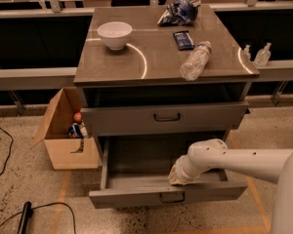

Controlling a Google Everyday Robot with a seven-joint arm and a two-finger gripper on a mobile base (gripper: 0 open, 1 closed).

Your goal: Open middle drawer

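The middle drawer (136, 197) is a wide grey drawer standing pulled well out of the cabinet, its plain grey inside (141, 160) in view. A small dark loop handle (172, 197) sits at the centre of its front. My white arm reaches in from the right, and my gripper (178, 178) rests at the top inner edge of the drawer front, just above the handle. The wrist covers the gripper's end.
The grey drawer above (205, 117) is pulled partly out. On the cabinet top stand a white bowl (115, 34), a lying plastic bottle (195, 61), a dark bar (183, 39) and a snack bag (179, 11). A cardboard box (63, 145) sits at the left. A cable (24, 218) lies on the floor.
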